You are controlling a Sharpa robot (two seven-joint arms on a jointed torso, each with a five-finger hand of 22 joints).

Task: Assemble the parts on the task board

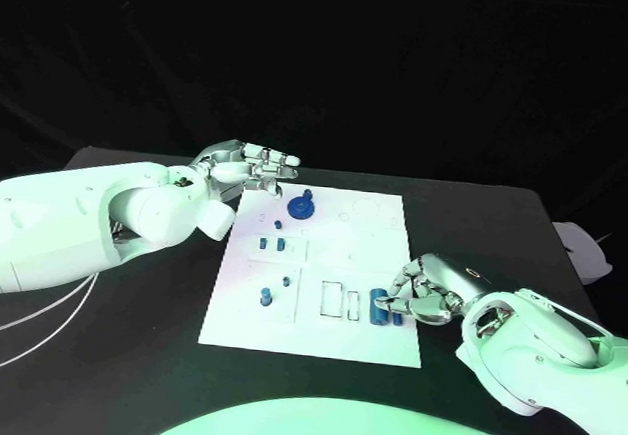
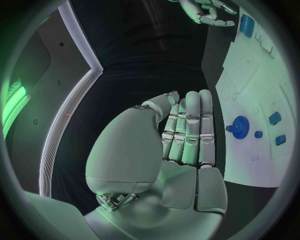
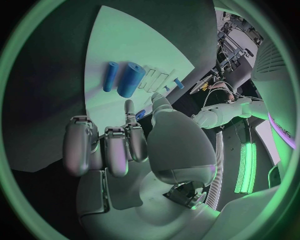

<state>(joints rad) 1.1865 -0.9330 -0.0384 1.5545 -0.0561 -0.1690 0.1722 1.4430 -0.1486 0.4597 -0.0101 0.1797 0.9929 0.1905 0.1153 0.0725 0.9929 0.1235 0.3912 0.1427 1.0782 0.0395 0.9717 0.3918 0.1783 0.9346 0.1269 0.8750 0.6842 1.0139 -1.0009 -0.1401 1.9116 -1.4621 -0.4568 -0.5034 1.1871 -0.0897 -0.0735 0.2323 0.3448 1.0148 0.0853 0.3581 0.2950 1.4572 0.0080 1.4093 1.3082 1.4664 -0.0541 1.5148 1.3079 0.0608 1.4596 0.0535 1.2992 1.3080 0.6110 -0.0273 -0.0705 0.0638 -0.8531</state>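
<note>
The white task board (image 1: 371, 332) lies mid-table. My left hand (image 1: 252, 165) hovers at its far left corner, fingers straight and apart from the palm, holding nothing (image 2: 187, 135). A blue gear with a knob (image 1: 301, 209) (image 2: 240, 126) stands just beside it. My right hand (image 1: 422, 290) is at the board's right edge with its fingers curled. Nothing sits pinched between thumb and finger. Beside that hand lie a thin blue cylinder (image 1: 379, 307) (image 3: 110, 76) and a thicker one (image 1: 397, 314) (image 3: 130, 79). Two small blue blocks (image 1: 272, 243) and a blue peg (image 1: 266, 295) stand on the board's left half.
Empty rectangular slots (image 1: 341, 301) are cut in the board left of the cylinders. A white object (image 1: 586, 252) sits at the table's right edge. Thin cables (image 1: 32, 323) trail under my left arm. Black table (image 1: 130, 365) surrounds the board.
</note>
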